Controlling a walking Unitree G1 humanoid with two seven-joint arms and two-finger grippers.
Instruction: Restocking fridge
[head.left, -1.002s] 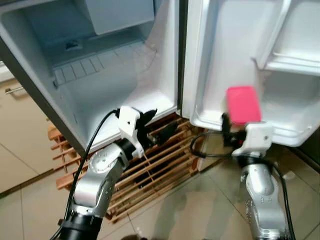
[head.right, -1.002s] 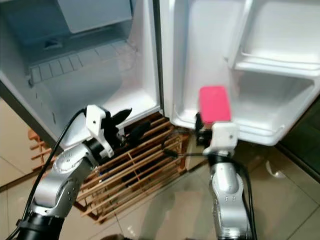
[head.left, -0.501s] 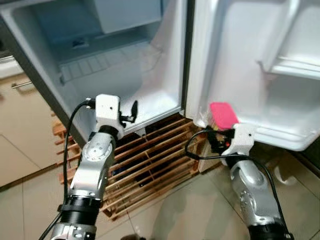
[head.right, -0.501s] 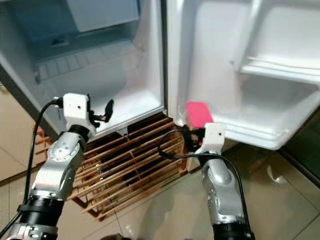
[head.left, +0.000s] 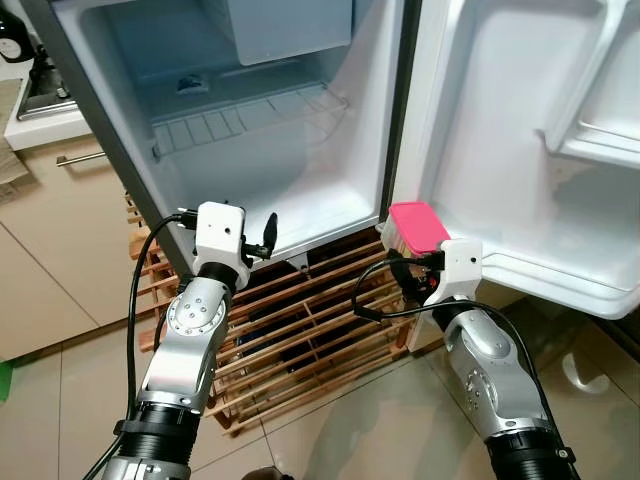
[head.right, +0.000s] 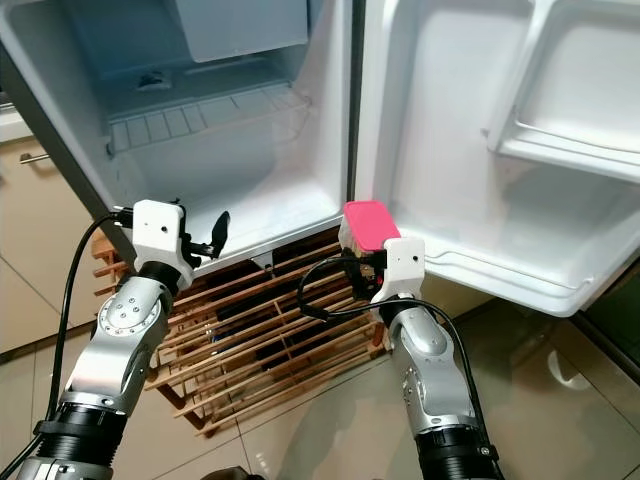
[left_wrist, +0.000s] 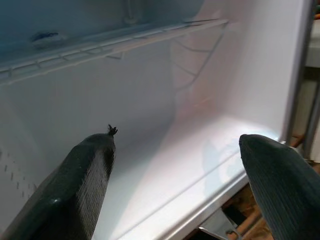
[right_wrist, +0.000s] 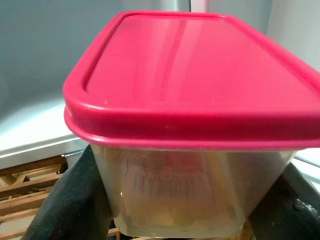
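A clear plastic food container with a pink-red lid (head.left: 418, 226) is held upright in my right gripper (head.left: 408, 262), which is shut on its sides, just in front of the lower corner of the open fridge door (head.left: 500, 130). In the right wrist view the container (right_wrist: 185, 125) sits between the two black fingers (right_wrist: 65, 200). My left gripper (head.left: 268, 232) hangs open at the front lip of the fridge's bottom floor (head.left: 290, 200), nothing between its fingers (left_wrist: 75, 185). The fridge compartment (head.left: 250, 120) looks bare, with a wire shelf (head.left: 240, 110) across its back.
A wooden slatted rack (head.left: 300, 330) stands under the fridge on the tiled floor (head.left: 60, 390). Door shelves (head.left: 590, 150) run along the open door on the right. Beige cabinets with a handle (head.left: 75, 158) lie to the left. A freezer box (head.left: 285, 25) hangs at the top.
The camera has pulled back and shifted, so the whole scene sits further right. My right gripper with the container has come left, away from the door shelf. The left gripper has turned toward the compartment.
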